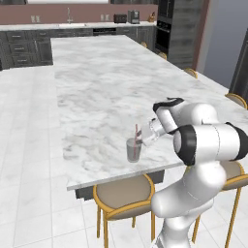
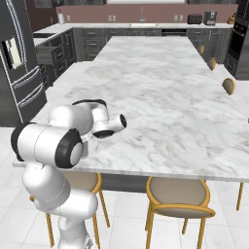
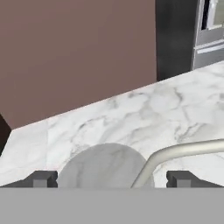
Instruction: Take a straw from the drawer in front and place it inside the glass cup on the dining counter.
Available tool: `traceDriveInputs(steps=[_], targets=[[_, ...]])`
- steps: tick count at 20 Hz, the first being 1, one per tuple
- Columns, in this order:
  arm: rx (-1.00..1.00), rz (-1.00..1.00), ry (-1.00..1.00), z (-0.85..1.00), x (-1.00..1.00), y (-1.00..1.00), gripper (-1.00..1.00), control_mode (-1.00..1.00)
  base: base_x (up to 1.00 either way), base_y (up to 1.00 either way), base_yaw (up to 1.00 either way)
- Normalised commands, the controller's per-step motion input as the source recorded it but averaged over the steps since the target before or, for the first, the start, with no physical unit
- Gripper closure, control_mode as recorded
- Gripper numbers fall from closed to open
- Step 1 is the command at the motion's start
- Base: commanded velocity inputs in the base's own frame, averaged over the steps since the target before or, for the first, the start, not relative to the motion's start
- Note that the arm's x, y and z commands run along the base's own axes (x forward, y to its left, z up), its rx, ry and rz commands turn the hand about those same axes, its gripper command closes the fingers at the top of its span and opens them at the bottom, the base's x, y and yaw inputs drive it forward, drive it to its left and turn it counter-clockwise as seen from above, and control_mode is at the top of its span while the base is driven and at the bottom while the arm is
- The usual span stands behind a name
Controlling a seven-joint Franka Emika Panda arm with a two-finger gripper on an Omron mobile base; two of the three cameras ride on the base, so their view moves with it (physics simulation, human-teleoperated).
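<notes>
The straw (image 1: 137, 134) stands leaning inside the glass cup (image 1: 133, 149) near the front edge of the marble surface (image 1: 106, 87), and the end effector (image 1: 145, 137) sits just beside it with fingers closed on a clear bottle.

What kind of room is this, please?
A home kitchen, rendered: a long marble dining counter with stools, dark cabinets with a sink along the back wall, and a steel fridge.

arm folded low with elbow bent, pincer (image 3: 112, 179) jaws closed on a clear bottle
</notes>
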Motion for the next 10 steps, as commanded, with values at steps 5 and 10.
traceDriveInputs(steps=[5,10], targets=[[-0.26,-0.09,0.19,0.00,0.00,0.00,-1.00,-1.00,0.00,0.00,0.00],[-0.27,-0.11,0.07,0.02,-0.06,-0.09,-1.00,-1.00,0.00,0.00,0.00]])
